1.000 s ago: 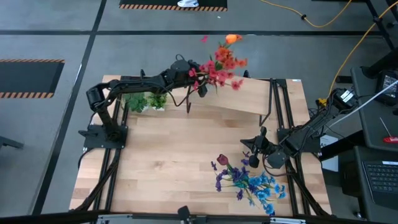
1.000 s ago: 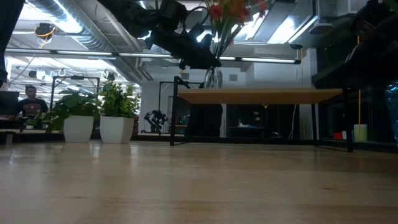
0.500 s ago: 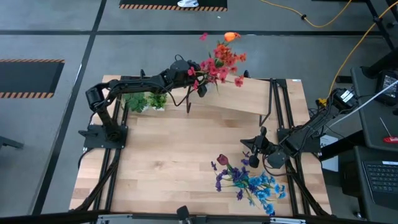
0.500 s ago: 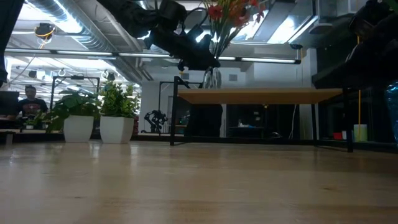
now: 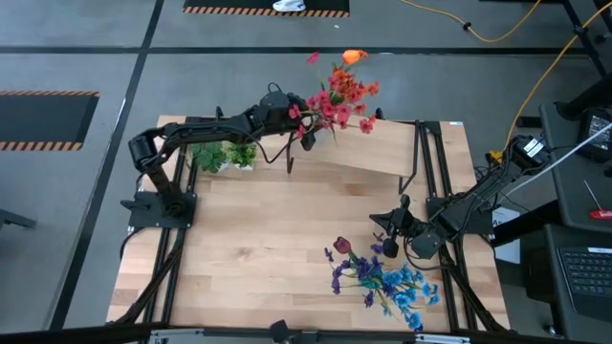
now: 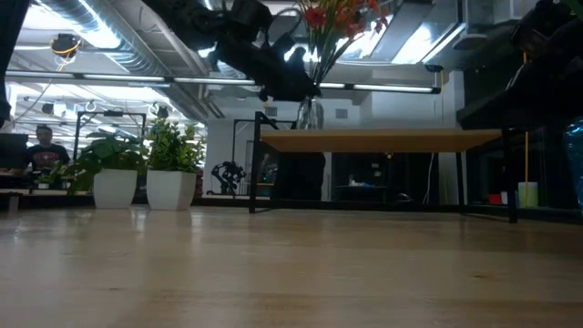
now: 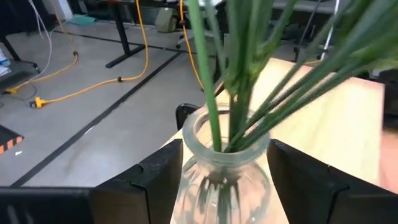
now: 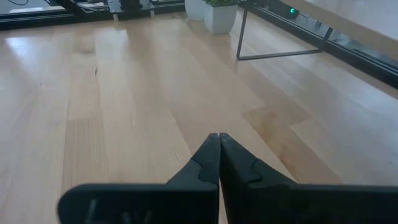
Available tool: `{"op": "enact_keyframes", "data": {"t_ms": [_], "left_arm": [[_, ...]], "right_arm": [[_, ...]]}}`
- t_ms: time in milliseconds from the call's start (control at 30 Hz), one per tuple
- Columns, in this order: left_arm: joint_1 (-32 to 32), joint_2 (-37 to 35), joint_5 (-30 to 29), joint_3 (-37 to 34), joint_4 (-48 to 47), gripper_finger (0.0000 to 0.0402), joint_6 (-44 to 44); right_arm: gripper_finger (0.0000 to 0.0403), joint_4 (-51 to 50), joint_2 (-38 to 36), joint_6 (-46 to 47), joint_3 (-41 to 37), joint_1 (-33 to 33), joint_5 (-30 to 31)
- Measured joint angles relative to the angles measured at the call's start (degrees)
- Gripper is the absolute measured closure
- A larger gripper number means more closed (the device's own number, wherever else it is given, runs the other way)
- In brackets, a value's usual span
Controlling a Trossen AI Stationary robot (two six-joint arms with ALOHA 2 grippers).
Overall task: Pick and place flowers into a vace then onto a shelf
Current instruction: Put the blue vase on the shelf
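I see the left gripper (image 7: 225,177) spread wide on either side of the glass vase (image 7: 225,171), which stands on the shelf (image 5: 382,153) holding the red and orange flowers (image 5: 342,96); my right gripper (image 8: 219,155) rests clenched over the table (image 5: 258,248), beside the blue and purple flowers (image 5: 382,282)

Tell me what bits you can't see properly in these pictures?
- Clear glass vase: its base is cut off by the left wrist view's edge.
- Red and orange flower blossoms: cropped at the low view's top.
- Left gripper: blossoms hide its jaws in the high view.
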Motion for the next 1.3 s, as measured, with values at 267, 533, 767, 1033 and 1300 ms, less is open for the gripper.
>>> {"op": "enact_keyframes", "data": {"t_ms": [267,533,767,1033,1300], "left_arm": [[-0.9,-6.1,0.0,0.0,-10.0,0.0176,5.0],[-4.0,-12.0,-2.5,0.0,-20.2,0.0207,9.1],[-10.1,-18.8,-5.9,-6.0,-22.3,0.0314,9.4],[-19.7,-29.8,-6.5,-23.1,-6.8,0.0397,5.5],[-29.2,-36.6,-13.6,-34.3,4.8,0.0399,5.5]], "right_arm": [[0.0401,0.1,0.0,0.0,0.0,0.0,0.0],[0.04,0.1,0.0,-2.2,0.0,0.0,0.0],[0.04,0.6,-0.4,-3.3,0.0,0.6,-2.3],[0.04,-2.1,-4.8,-5.2,0.0,4.3,-8.8],[0.04,-13.2,-14.8,-2.7,0.0,10.3,-18.4]]}}
